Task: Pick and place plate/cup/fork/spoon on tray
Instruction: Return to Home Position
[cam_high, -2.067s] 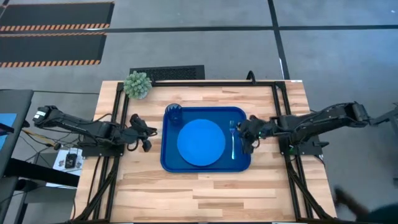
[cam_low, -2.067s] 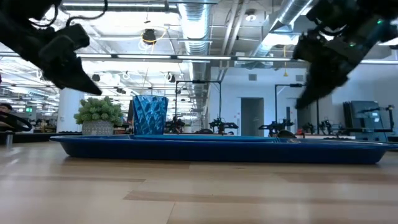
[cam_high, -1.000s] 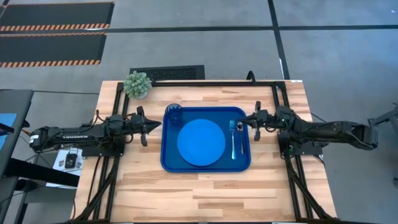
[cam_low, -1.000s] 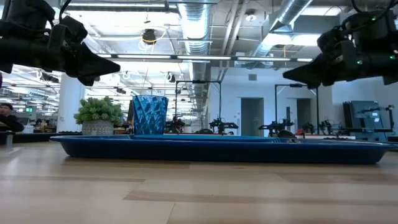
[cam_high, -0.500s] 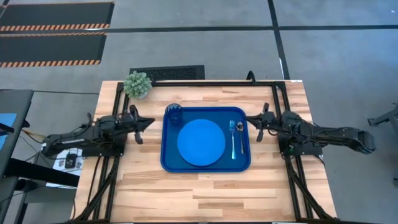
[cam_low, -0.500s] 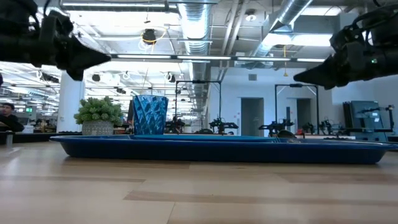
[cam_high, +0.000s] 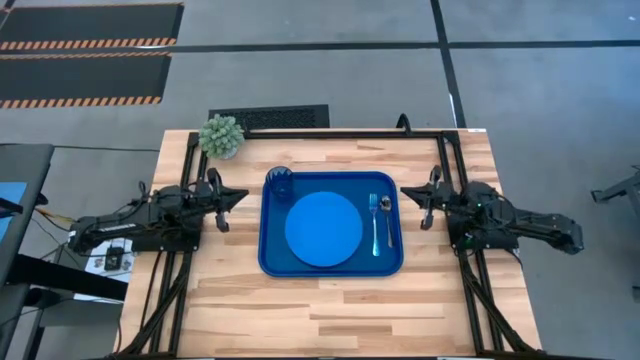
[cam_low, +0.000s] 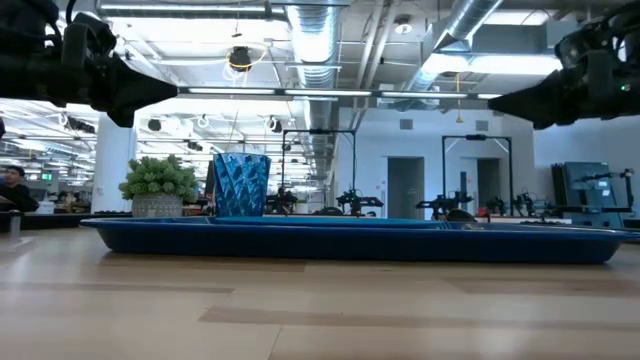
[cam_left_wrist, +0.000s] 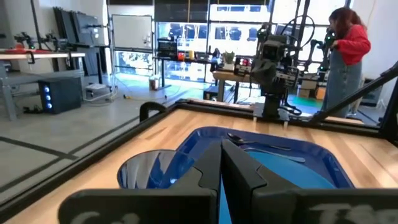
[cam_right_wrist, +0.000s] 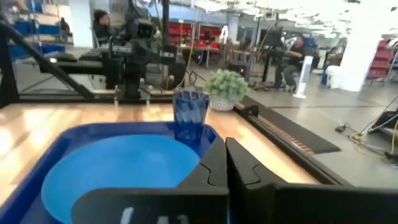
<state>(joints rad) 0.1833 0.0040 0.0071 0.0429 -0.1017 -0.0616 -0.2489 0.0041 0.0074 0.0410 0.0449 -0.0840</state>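
The left claw (cam_high: 238, 194) hangs just off the tray's left edge in the overhead picture and the right claw (cam_high: 408, 191) just off its right edge. Each has its two fingers pressed together on nothing, as both wrist views show. Nearest in the level view lies bare desk (cam_low: 320, 310), then the long rim of the tray (cam_low: 350, 245), which sits mid-frame from above and carries everything. The plate (cam_high: 322, 229) lies flat at its centre, the fork (cam_high: 375, 225) and spoon (cam_high: 387, 222) side by side right of the plate, and the cup (cam_high: 280, 184) upright in the tray's upper-left corner. Beyond, at the desk's upper-left corner, stands a potted plant (cam_high: 221, 134). The plate looks stiff and light but lies flush, so I judge its edge the only place to take hold. The cutlery is thin, probably slippery, and best pinched across the handle. The cup seems light, to be taken across its wall near the lip, and the wide tray by its raised rim. The level view mostly hides plate and cutlery behind that rim and shows only the cup well above it, yet it alone shows both claws held well above the desk. The left wrist view adds a person (cam_left_wrist: 348, 56) in a red top far off, upper right.
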